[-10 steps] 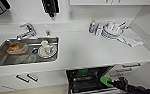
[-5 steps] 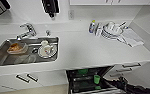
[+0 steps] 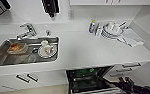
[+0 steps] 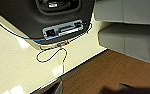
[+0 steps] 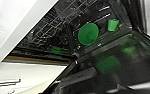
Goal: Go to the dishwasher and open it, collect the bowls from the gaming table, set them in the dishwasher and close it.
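1. Compared with one second ago, my whole head view has not shifted, so the camera did not move; the things on the counter (image 3: 91, 50) lie as before, and the dark arm at the lower right corner has changed its place slightly.
2. The dishwasher (image 3: 89, 80) is open below the counter edge, its dark racks visible, with something green inside.
3. In the right wrist view I see a lime green bowl (image 5: 88, 33) standing on its edge in the rack, and a small green cup (image 5: 112, 25) just beside it.
4. The right hand (image 3: 126, 81) is near the open dishwasher door; I cannot tell how far it is open or if it holds anything.
5. For the left hand I cannot tell the state.
6. The sink (image 3: 6, 56) holds a white cup on a plate (image 3: 46, 50) and an orange thing.
7. White dishes (image 3: 111, 30) and a cloth (image 3: 132, 38) lie on the counter at the right.
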Motion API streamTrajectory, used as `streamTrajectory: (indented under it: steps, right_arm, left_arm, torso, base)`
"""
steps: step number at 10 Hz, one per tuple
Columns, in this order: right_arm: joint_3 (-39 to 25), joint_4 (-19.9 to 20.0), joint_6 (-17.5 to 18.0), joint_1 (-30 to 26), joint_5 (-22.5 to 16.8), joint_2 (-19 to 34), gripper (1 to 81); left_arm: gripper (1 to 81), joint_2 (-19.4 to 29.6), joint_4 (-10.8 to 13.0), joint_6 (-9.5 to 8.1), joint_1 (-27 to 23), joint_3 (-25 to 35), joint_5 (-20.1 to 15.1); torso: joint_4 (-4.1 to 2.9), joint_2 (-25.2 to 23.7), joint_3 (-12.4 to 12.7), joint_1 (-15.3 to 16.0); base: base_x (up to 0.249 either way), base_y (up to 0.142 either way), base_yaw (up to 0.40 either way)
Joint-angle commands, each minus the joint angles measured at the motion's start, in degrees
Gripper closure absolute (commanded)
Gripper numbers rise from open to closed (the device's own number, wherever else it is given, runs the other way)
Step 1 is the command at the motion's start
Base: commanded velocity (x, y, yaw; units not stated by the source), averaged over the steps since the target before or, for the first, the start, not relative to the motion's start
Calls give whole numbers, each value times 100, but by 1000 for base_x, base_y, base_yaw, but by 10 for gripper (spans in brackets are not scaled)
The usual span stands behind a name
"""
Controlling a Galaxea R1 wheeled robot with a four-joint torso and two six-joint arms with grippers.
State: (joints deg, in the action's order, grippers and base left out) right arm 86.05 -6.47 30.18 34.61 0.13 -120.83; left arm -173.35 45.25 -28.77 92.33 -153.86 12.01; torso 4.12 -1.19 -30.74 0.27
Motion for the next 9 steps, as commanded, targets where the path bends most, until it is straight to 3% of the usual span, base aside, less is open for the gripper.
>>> streamTrajectory:
  steps: [1, 3, 4, 6, 9]
  right_arm:
    - [-424, -170, -74, 488, -1059, 1199, 10]
    - [-275, -652, -197, 1394, -1077, 1427, 10]
    - [-213, -776, -197, 1808, -1043, 1436, 10]
    - [-178, -1023, -232, 2572, -954, 1384, 10]
    - [233, -1206, -241, 3390, -859, 1034, 10]
  left_arm:
    - [10, -33, -781, -111, 123, -136, -252]
    - [10, -121, -886, -120, 97, -206, -373]
    - [10, -174, -921, -129, 36, -259, -592]
    - [10, -183, -1238, -120, -35, -277, -867]
    - [10, -113, -1308, -111, -44, -277, -849]
  torso:
    - [0, 0, 0, 0]
    - [0, 0, 0, 0]
    - [0, 0, 0, 0]
    - [0, 0, 0, 0]
    - [0, 0, 0, 0]
  base:
    - [0, 0, 0]
    - [0, 0, 0]
    - [0, 0, 0]
    - [0, 0, 0]
    - [0, 0, 0]
